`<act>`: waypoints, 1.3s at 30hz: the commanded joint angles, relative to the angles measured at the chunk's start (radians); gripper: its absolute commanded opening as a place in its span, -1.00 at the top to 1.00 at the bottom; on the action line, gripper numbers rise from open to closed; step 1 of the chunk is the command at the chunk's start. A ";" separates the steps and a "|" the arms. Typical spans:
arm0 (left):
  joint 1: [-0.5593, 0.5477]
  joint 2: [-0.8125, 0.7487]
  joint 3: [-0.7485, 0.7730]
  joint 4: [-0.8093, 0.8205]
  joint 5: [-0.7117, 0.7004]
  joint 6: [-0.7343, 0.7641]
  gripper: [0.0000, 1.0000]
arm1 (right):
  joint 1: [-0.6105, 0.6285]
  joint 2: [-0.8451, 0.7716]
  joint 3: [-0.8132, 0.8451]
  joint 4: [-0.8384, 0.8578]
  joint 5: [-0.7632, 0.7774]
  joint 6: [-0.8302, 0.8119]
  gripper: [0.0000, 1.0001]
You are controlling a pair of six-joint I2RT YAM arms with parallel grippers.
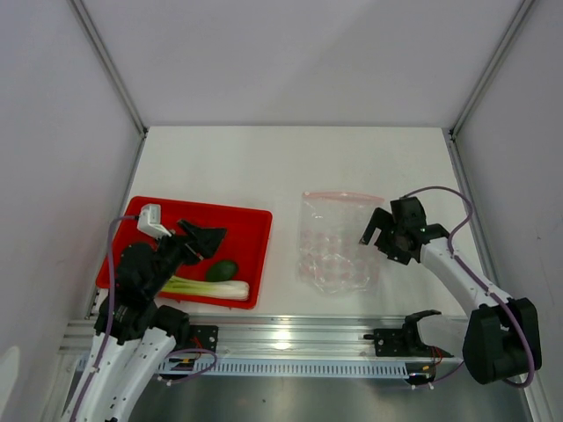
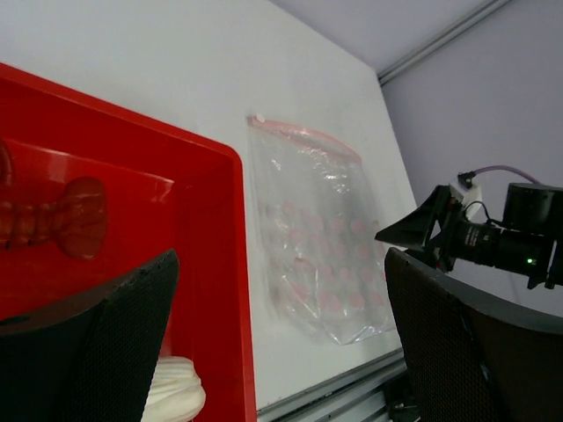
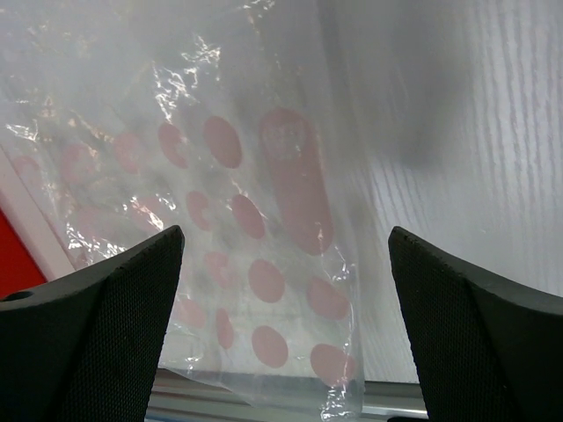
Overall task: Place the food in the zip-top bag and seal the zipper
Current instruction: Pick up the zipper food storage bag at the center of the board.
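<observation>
Standing here, I'd say the job has barely begun: none of the food has gone in. The zip-top bag (image 1: 341,243) lies flat and empty on the white bench (image 1: 264,163), just right of the red tray (image 1: 251,230) and apart from it. Its zipper (image 1: 343,194) runs left to right along the far edge, so the mouth faces away from the arms; whether that strip is pressed shut I cannot tell from here. All three foods sit in the tray. The leek (image 1: 208,287) lies along the near wall with its long axis left to right and its white end pointing right, toward the bag. The green fruit (image 1: 223,270) rests just beyond it. The lobster (image 2: 54,216) is mostly hidden under the left arm from above; the left wrist view shows only what looks like its tail fan. The left hand (image 1: 203,239) hangs over the tray, released and grasping nothing. The right hand (image 1: 376,230) hovers at the bag's right edge, also spread wide and empty. Everything is left: mouth opened, three items loaded, zipper pressed closed.
</observation>
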 commanded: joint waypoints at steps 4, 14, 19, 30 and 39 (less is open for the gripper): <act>0.009 0.134 0.104 -0.099 -0.010 0.061 -0.99 | 0.017 0.033 0.063 0.120 -0.062 -0.083 -0.98; 0.009 0.150 0.093 -0.044 0.051 0.087 -0.99 | 0.037 0.231 0.353 0.065 0.171 -0.204 -0.99; 0.009 0.150 0.097 -0.021 0.125 0.096 -0.99 | -0.017 0.509 0.626 -0.121 0.248 -0.179 -0.99; 0.009 0.161 0.069 0.068 0.269 0.110 -0.99 | -0.106 0.622 0.447 0.120 -0.006 -0.156 -0.96; 0.009 0.187 0.075 0.094 0.343 0.110 -0.99 | -0.109 0.677 0.367 0.329 -0.264 -0.186 -0.46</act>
